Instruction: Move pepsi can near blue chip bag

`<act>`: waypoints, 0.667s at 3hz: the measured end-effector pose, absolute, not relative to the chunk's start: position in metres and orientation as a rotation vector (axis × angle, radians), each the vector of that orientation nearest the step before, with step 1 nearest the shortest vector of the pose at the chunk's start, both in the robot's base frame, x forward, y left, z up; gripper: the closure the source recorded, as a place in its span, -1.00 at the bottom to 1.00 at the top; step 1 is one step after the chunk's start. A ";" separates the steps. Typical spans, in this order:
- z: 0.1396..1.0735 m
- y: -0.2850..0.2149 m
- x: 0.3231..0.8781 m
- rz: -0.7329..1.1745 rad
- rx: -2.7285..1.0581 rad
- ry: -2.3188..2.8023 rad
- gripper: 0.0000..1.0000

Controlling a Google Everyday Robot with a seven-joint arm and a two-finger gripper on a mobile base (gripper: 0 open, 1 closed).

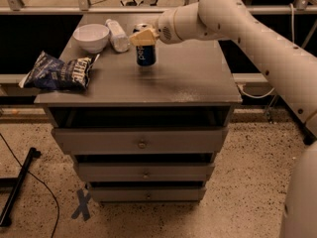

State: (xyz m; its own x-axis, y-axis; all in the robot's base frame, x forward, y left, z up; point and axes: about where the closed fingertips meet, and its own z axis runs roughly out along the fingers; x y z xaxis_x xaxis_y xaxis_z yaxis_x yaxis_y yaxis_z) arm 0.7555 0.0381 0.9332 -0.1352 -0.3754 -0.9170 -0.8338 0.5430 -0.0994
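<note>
The pepsi can point(146, 55), dark blue with white lettering, is held upright just above the grey cabinet top point(188, 78), near the middle toward the back. My gripper point(143, 36) is at the can's top and covers it from the front. The blue chip bag point(58, 72), crinkled with white lettering, lies at the left front edge of the top, well left of the can.
A white bowl point(91, 35) and a white plastic bottle point(118, 34) lying on its side sit at the back left, close to the can. The cabinet has drawers point(142, 142) below. My arm point(257, 38) reaches in from the right.
</note>
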 end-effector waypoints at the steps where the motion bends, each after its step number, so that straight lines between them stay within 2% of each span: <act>1: 0.952 0.073 0.722 0.660 -1.095 1.691 1.00; 2: 0.960 0.108 0.686 0.741 -1.172 1.626 1.00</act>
State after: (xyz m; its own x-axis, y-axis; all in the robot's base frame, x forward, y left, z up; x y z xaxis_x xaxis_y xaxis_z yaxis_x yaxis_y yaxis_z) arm 0.6855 0.1082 0.9599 -0.0741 -0.3481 -0.9345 -0.9338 0.3530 -0.0575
